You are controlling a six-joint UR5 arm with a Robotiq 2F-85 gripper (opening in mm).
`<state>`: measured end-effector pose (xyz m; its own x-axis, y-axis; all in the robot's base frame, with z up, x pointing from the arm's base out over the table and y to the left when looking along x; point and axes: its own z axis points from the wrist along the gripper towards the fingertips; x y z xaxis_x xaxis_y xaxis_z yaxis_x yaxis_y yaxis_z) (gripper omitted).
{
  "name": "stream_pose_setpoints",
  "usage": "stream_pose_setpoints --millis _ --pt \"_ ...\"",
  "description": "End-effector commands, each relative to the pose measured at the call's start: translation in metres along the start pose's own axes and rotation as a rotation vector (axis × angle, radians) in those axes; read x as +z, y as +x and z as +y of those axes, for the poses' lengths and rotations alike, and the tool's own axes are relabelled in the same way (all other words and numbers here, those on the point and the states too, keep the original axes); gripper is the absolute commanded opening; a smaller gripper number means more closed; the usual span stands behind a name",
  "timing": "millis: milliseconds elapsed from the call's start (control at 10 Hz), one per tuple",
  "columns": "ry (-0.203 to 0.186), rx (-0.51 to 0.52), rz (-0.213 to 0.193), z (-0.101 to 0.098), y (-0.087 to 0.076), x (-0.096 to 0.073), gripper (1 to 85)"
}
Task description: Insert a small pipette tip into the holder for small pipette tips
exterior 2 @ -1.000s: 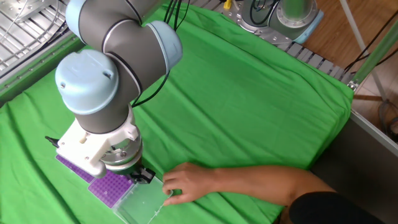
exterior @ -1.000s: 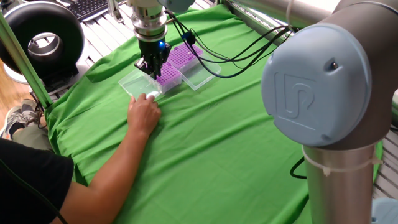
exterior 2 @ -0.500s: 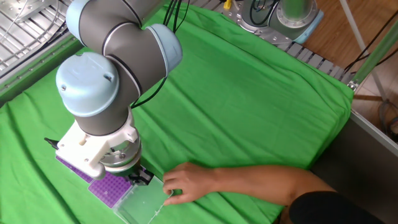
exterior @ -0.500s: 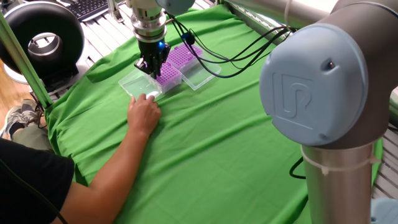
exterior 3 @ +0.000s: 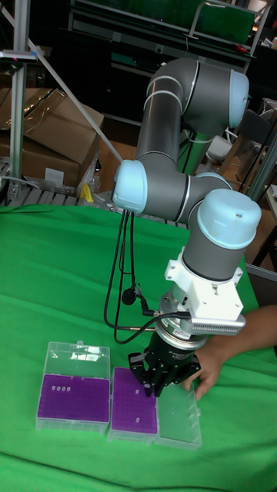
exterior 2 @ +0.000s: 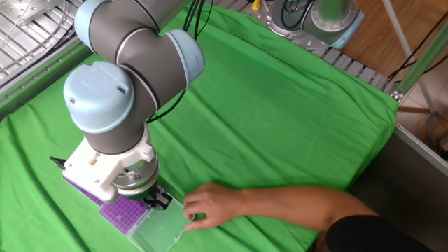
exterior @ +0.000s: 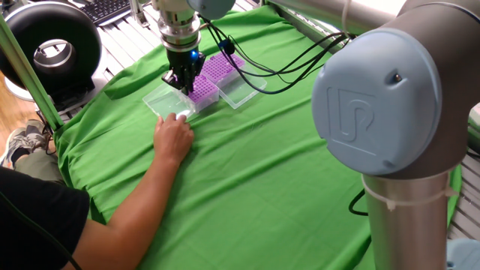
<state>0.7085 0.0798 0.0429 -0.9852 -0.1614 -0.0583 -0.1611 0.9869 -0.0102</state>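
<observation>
Two purple racks sit side by side in clear boxes with their lids open. The holder for small pipette tips [exterior: 202, 93] [exterior 3: 135, 410] [exterior 2: 120, 211] lies under my gripper [exterior: 182, 84] [exterior 3: 156, 384]. My gripper points straight down, its tips just above the rack's edge next to the open lid [exterior 3: 178, 417]. The dark fingers stand close together. The small pipette tip is too small to make out between them. In the other fixed view the arm's wrist hides the fingertips.
A second purple rack [exterior 3: 75, 397] [exterior: 223, 67] sits beside the first. A person's hand [exterior: 174, 136] [exterior 2: 206, 206] rests on the green cloth [exterior: 285, 172] and touches the open lid [exterior: 166, 101]. Black cables [exterior: 255, 71] trail from the wrist over the racks.
The arm's big near joint has shifted slightly. The gripper stays over the same rack and the hand has not moved.
</observation>
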Motion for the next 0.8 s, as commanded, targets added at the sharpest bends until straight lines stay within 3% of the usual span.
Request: stream_pose_setpoints --millis 0,700 --pt "-0.008 0.006 -0.005 0.0004 -0.0019 0.001 18.0" --pt "-0.012 0.002 -0.013 -0.0005 -0.004 -0.0004 13.7"
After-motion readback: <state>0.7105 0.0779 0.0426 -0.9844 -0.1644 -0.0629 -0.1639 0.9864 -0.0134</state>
